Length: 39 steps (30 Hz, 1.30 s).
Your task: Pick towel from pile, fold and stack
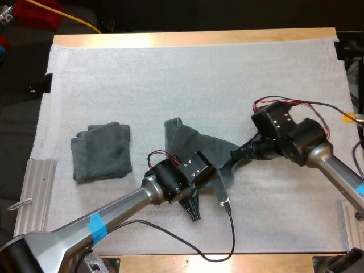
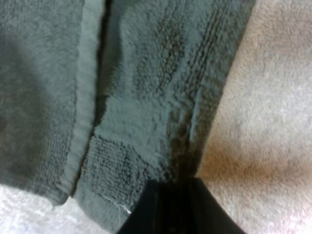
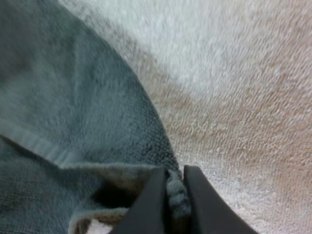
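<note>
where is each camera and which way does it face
high: above the table, looks almost straight down on the mat; my left arm, right arm, towel, folded towel.
left wrist: on left arm, looks down the left gripper shut on the towel.
right wrist: on right arm, looks down the right gripper shut on the towel.
shared: both wrist views show towel and mat.

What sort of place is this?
Probably a robotics test bench: the left end effector and right end effector each pinch a crumpled towel on a white mat over a wooden table, a folded towel beside.
</note>
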### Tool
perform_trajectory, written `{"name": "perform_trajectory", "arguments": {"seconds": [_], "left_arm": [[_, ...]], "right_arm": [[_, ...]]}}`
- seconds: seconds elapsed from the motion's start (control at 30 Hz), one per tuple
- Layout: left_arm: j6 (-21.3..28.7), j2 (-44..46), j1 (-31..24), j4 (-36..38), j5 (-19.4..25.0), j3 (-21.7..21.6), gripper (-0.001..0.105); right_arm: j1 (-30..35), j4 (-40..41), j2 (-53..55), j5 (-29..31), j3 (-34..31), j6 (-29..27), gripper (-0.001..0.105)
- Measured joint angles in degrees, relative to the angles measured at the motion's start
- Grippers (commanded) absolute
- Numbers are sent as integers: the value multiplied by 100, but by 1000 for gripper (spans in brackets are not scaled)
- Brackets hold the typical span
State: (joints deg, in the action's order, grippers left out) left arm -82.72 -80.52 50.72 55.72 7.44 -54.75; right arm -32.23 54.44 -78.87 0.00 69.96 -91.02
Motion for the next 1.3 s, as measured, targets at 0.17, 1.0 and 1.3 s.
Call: {"name": "perform_trajectory", "arguments": {"seconds": [0.17,1.0,1.3], "left_arm": [[163,468,0,375,0,-501,0],[363,1114,-478,2216,-79,-2919,0],[133,1126,-304,2613,-413,-3031,0]], "right_arm": [[0,37,549,302,0,444,1],[0,2241,1317,0,1433,714,1],[0,2420,1604,-54,1501,886,1]]}}
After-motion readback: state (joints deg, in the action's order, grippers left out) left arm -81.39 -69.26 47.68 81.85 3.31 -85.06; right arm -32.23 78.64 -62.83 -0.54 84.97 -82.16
